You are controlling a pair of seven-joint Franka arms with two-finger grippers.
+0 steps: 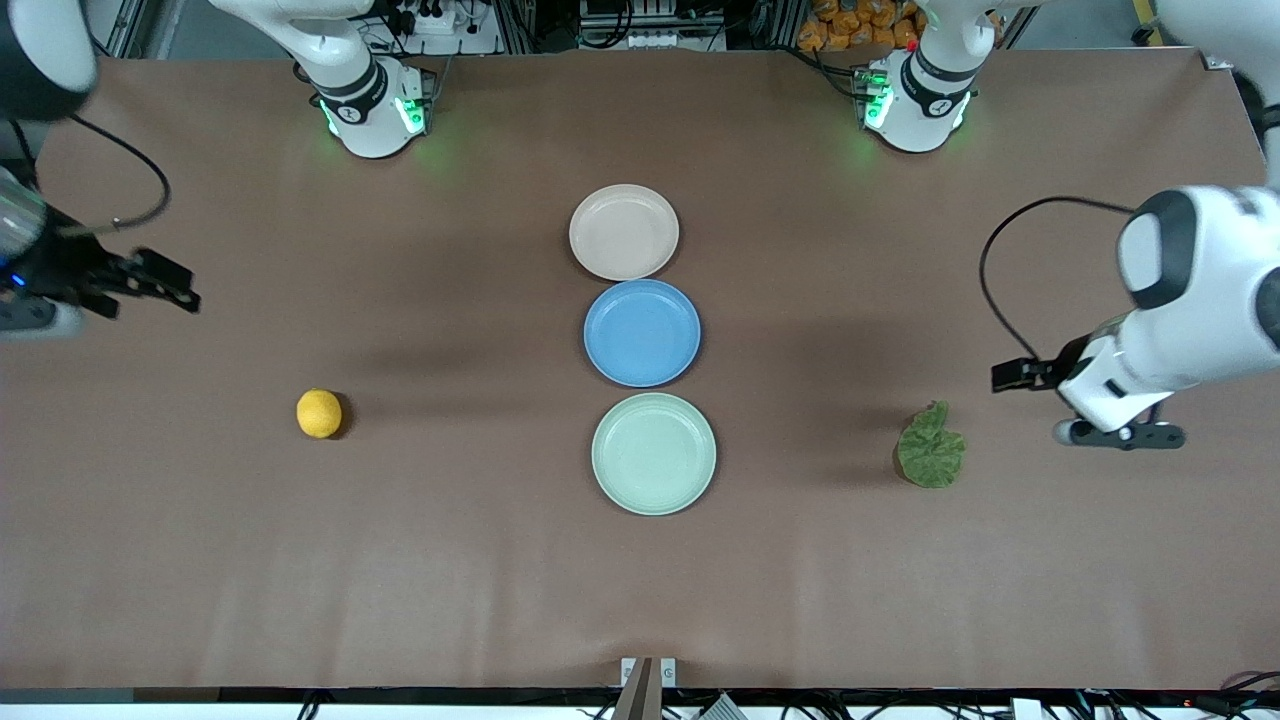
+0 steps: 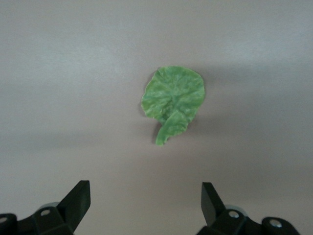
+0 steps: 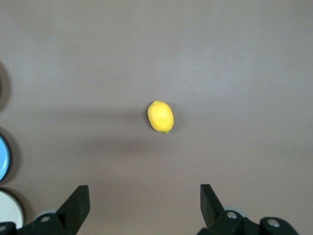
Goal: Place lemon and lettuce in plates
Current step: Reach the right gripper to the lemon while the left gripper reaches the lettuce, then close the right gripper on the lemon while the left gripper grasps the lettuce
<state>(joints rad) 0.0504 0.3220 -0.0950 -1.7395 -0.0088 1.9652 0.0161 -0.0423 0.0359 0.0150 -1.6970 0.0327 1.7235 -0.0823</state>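
The lemon (image 1: 319, 413) lies on the brown table toward the right arm's end. It shows in the right wrist view (image 3: 160, 117), ahead of my right gripper (image 3: 144, 192). My right gripper (image 1: 180, 285) is open and empty, up in the air over bare table near that end. The lettuce (image 1: 931, 459) lies toward the left arm's end and shows in the left wrist view (image 2: 173, 101). My left gripper (image 1: 1005, 376) is open and empty, in the air over bare table beside the lettuce; it shows in its wrist view (image 2: 145, 188). The beige-pink plate (image 1: 624, 232) and mint plate (image 1: 653, 453) are empty.
A blue plate (image 1: 642, 332) sits between the two pale plates in a row down the table's middle, also empty. Its rim shows at the edge of the right wrist view (image 3: 2, 157). The arm bases stand along the edge farthest from the front camera.
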